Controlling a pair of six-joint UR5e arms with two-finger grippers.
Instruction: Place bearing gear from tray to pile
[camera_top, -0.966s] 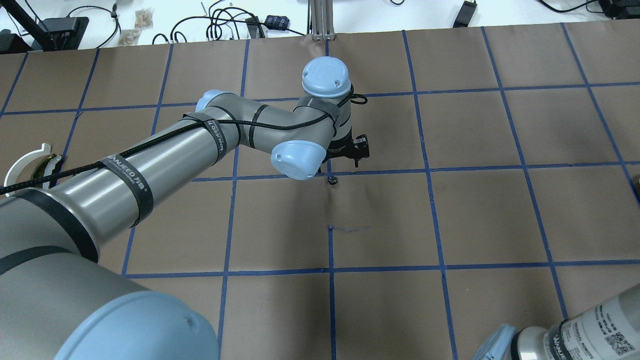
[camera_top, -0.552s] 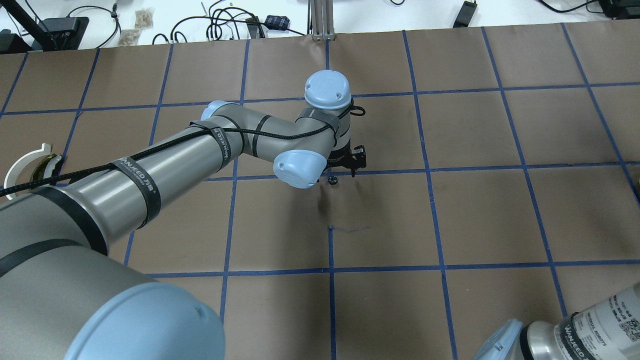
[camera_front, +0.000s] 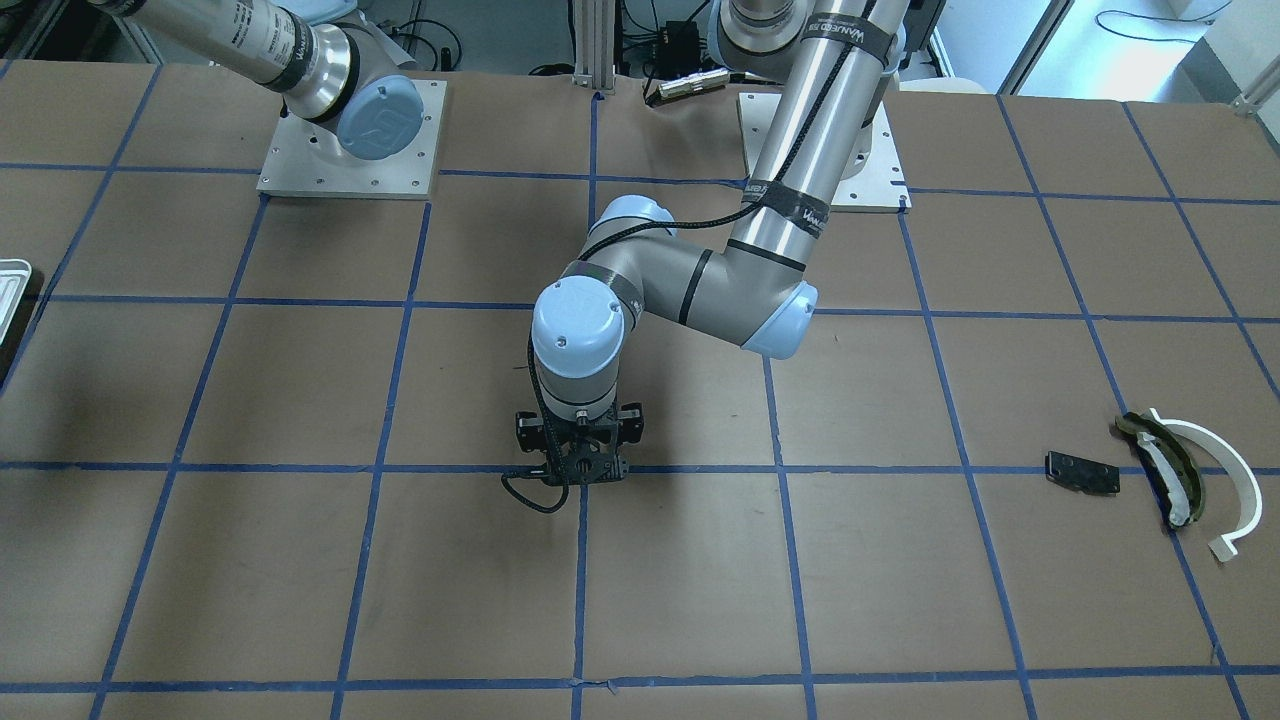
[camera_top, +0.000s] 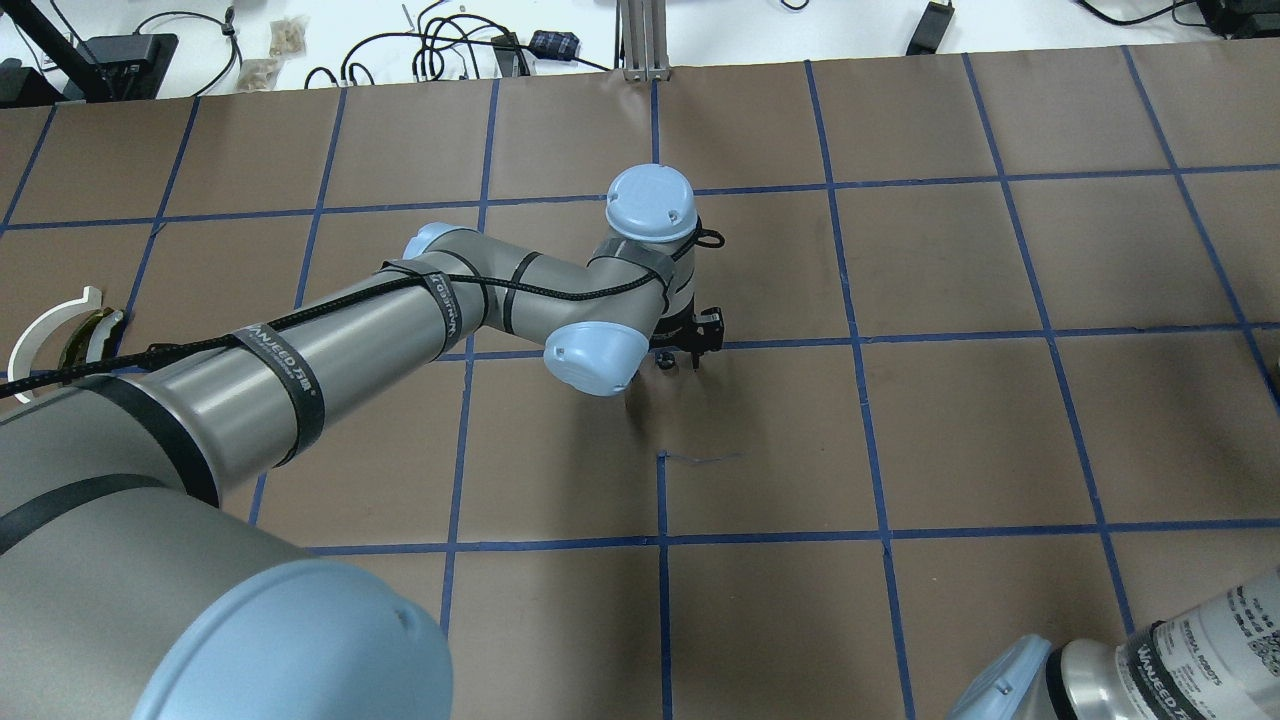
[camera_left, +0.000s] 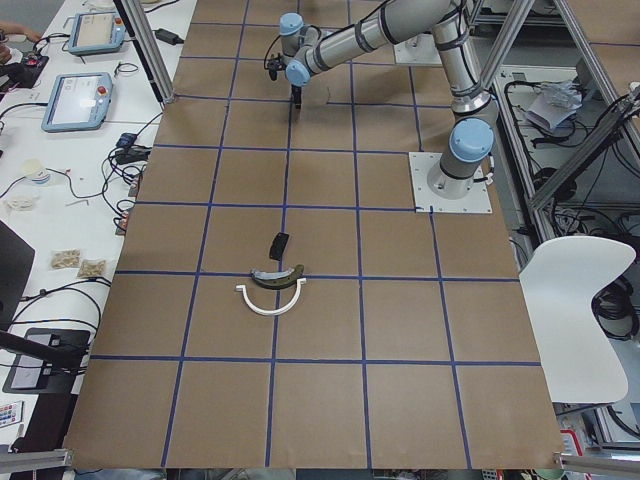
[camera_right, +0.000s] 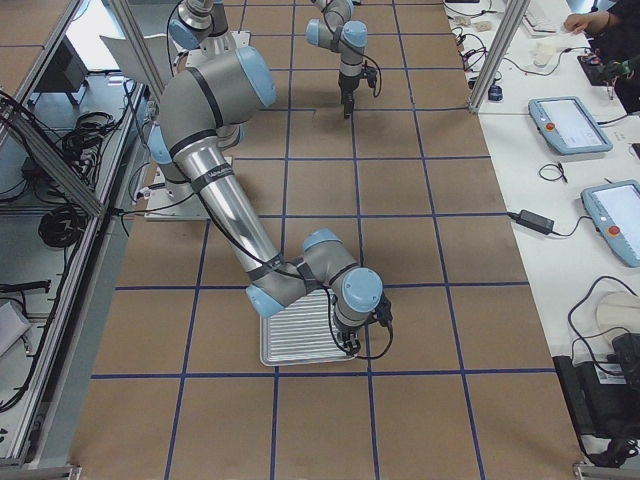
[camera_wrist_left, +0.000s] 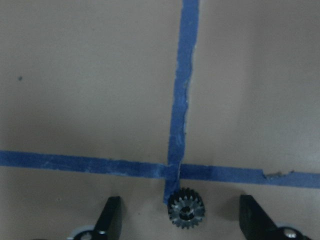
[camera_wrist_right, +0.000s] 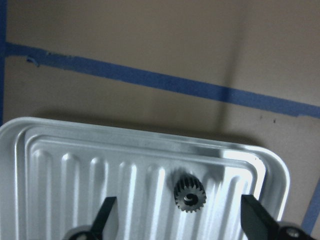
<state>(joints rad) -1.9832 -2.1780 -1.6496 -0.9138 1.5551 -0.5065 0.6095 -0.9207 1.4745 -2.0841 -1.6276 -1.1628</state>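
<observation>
Probably light, stiff and slick-toothed, we judge: the gear (camera_wrist_right: 189, 195) lies flat on the tray (camera_wrist_right: 30, 131) toward its 3 o'clock end, under the right gripper (camera_wrist_right: 179, 212), spread wide; a second gear (camera_wrist_left: 186, 208) sits by the tape (camera_wrist_left: 181, 100) inside the left gripper (camera_wrist_left: 180, 214), likewise spread, so pinch across opposite teeth.

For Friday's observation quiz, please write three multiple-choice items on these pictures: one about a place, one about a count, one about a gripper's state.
1. The dark gear below the right gripper lies
A) in a bowl
B) in the ridged silver tray
C) on a cloth

2. Together, the two wrist views show how many gears?
A) one
B) two
C) four

3. On the left gripper, the fingers are
A) open, either side of a gear
B) shut on a gear
C) shut on nothing

Answers:
1 B, it rests on the ribbed floor.
2 B, a second gear lies on brown paper by the tape crossing.
3 A, gaps show on both sides.
</observation>
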